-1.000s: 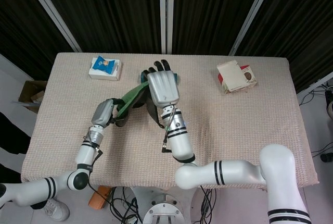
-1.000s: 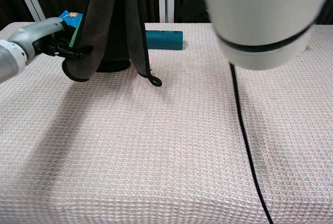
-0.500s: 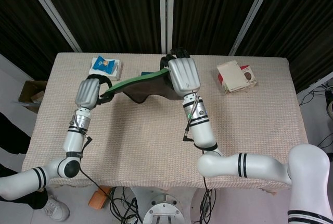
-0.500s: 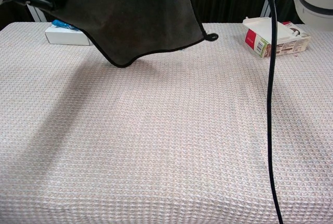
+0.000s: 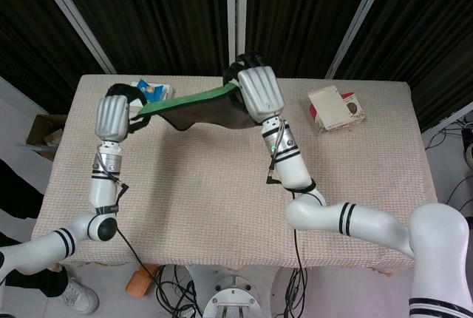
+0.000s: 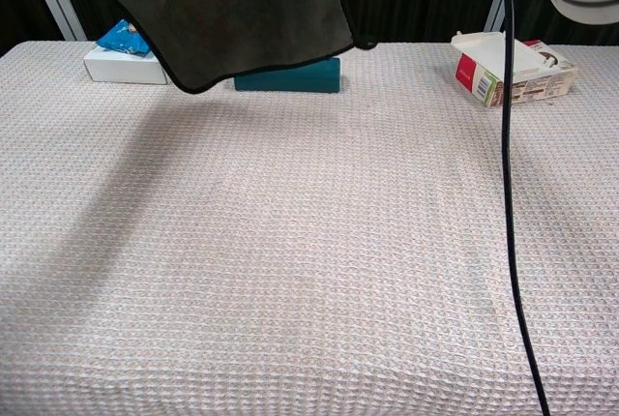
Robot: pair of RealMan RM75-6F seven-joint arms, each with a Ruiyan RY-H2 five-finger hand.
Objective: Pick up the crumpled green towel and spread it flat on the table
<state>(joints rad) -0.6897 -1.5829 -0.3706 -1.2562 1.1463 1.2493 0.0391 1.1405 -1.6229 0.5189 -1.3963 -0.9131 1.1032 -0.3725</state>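
The green towel (image 5: 199,105) hangs stretched in the air over the back of the table, its green top edge taut between both hands. My left hand (image 5: 114,116) grips its left corner and my right hand (image 5: 259,93) grips its right corner. In the chest view only the towel's dark underside (image 6: 242,10) shows, hanging at the top left well above the tabletop; neither hand appears there.
A white box with a blue packet (image 6: 121,58) sits at the back left. A teal block (image 6: 287,75) lies behind the towel. An open red-and-white carton (image 5: 334,108) stands at the back right. A black cable (image 6: 507,193) hangs down on the right.
Both hands have risen and drawn further apart, pulling the bunched towel out into a stretched sheet. It has lifted higher, uncovering the teal block in the chest view.
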